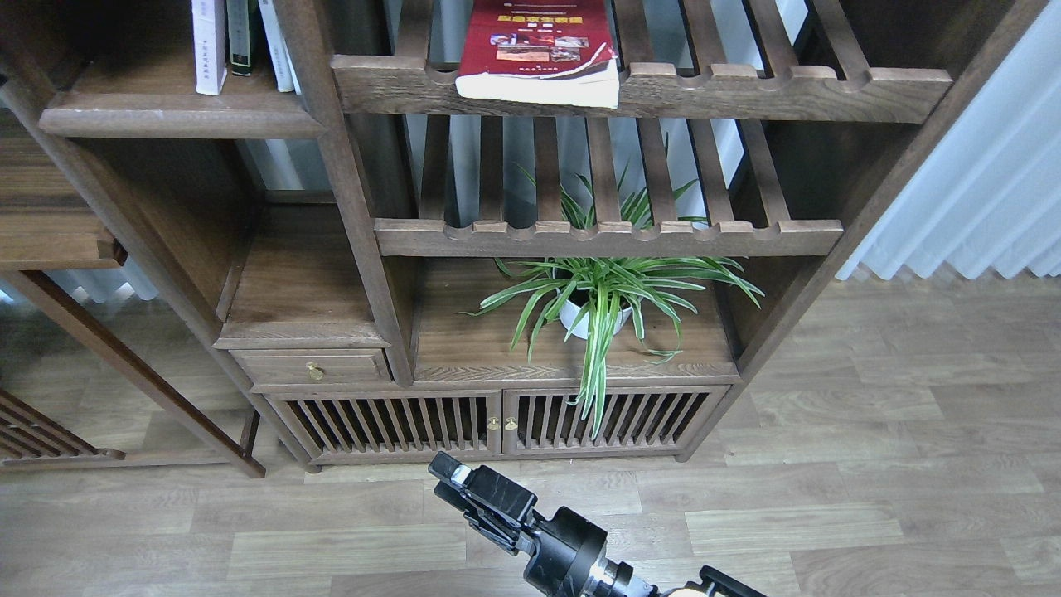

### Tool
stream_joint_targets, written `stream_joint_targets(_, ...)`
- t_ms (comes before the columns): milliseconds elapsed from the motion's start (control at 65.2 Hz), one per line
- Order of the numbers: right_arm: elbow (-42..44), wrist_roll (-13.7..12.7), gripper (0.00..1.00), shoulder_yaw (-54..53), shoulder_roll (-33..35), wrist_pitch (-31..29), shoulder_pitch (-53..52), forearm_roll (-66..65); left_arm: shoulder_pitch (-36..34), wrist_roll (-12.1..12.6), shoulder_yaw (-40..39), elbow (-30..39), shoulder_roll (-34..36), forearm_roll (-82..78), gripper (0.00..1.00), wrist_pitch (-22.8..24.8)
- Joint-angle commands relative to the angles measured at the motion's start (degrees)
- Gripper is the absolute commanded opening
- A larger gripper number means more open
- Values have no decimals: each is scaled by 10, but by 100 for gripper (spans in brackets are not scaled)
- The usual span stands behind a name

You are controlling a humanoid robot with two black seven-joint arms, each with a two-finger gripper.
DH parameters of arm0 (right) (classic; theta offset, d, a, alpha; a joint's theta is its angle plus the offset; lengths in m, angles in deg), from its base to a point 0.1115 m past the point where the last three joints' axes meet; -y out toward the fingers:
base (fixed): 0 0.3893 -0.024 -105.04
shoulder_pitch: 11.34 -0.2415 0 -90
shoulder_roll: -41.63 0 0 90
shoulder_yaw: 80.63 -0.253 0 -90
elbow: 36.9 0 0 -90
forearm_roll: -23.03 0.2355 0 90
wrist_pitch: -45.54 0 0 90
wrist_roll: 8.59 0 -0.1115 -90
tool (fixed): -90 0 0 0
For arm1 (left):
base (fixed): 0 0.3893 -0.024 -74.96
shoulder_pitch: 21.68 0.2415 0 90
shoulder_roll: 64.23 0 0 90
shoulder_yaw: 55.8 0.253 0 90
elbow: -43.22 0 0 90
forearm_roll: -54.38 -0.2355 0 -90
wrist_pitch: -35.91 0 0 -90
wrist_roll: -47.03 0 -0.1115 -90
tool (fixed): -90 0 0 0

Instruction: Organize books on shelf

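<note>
The bright red book [537,46] with a yellow title lies flat on the top slatted rack, its page edge over the front rail. The solid dark-brown shelf [178,116] is at the top left. On it stand a pale lavender-white book [209,46], a dark green one and a white one. The maroon book is out of view. My right gripper [452,479] hangs low over the floor in front of the cabinet, far below the books. Its fingers cannot be told apart. My left gripper is out of view.
A spider plant in a white pot [609,303] stands on the lower board under the second slatted rack [605,236]. A small drawer [311,366] and slatted doors [497,419] are below. A white curtain [978,191] hangs at the right. A wooden frame [124,365] leans at the left.
</note>
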Motion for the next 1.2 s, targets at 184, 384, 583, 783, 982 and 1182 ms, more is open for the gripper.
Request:
stream_joint_targets(184, 0, 0, 73, -1, 0, 0, 8, 0, 0, -69, -9, -70, -47, 0, 5, 0)
stream_joint_targets(384, -1, 0, 73, -1, 0, 0, 14, 0, 8, -75, -2, -77, -62, -3, 5, 0)
stream_joint_targets(583, -2, 0, 73, -1, 0, 0, 21, -1, 8, -73, 5, -102, -100, -4, 19, 0)
stream_joint_targets(783, -3, 0, 73, -9, 0, 0, 27, -1, 22, -74, 2, -98, -118, -1, 77, 0)
stream_joint_targets(982, -1, 2, 73, -33, 0, 0, 28, 0, 36, -74, -27, -59, -100, 3, 99, 0)
stream_joint_targets(1182, 9, 11, 73, -90, 0, 0, 15, 9, 108, -71, -53, 81, -23, 4, 99, 0)
